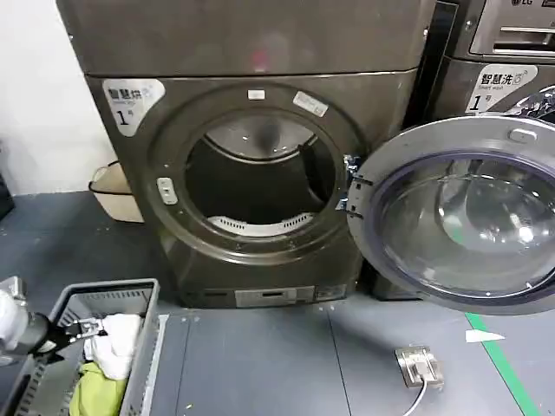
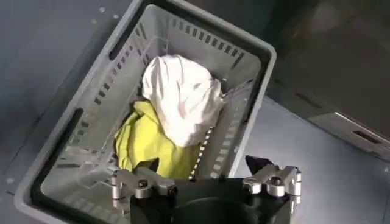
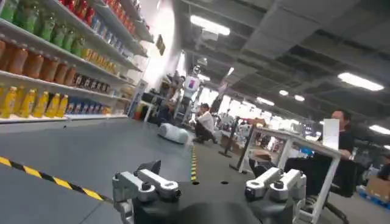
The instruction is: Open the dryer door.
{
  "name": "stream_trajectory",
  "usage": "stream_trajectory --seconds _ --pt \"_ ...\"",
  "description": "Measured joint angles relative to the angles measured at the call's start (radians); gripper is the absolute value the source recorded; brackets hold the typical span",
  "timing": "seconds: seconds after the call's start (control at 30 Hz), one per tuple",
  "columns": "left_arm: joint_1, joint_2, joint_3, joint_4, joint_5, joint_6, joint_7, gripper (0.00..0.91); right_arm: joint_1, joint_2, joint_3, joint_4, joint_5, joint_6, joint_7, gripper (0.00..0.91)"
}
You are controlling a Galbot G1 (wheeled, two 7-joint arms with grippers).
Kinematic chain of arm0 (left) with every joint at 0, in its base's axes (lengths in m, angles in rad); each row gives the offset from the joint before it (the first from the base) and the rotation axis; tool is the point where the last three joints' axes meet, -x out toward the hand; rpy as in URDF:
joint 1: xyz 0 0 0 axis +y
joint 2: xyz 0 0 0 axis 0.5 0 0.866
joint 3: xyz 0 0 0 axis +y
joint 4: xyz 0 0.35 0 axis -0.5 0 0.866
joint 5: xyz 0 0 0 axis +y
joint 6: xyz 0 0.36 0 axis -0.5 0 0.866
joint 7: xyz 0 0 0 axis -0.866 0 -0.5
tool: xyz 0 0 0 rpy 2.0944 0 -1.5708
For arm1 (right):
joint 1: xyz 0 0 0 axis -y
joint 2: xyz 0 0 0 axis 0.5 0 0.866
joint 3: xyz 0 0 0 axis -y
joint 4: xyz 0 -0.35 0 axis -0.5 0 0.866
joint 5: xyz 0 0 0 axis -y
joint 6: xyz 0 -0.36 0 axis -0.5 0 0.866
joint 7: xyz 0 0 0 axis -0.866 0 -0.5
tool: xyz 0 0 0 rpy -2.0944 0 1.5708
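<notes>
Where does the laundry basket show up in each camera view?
Head view: basket at the bottom left, before the dryer.
Left wrist view: basket across the middle, seen from above.
Right wrist view: faces shelves and tables, away from it.
Shared landmark: the white cloth inside it.

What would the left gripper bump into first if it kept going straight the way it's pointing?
Probably the laundry: the open left gripper points down into the grey basket, with the yellow cloth nearest ahead and the white cloth just beyond. Depth is hard to judge.
</notes>
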Motion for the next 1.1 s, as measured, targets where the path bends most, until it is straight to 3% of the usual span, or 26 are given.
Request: stream_trajectory --seconds 1.1 --pt "0.005 0.004 0.007 0.019 -0.016 0.0 -0.001 0.907 -0.001 0.006 -0.01 0.004 0.004 0.007 -0.005 0.907"
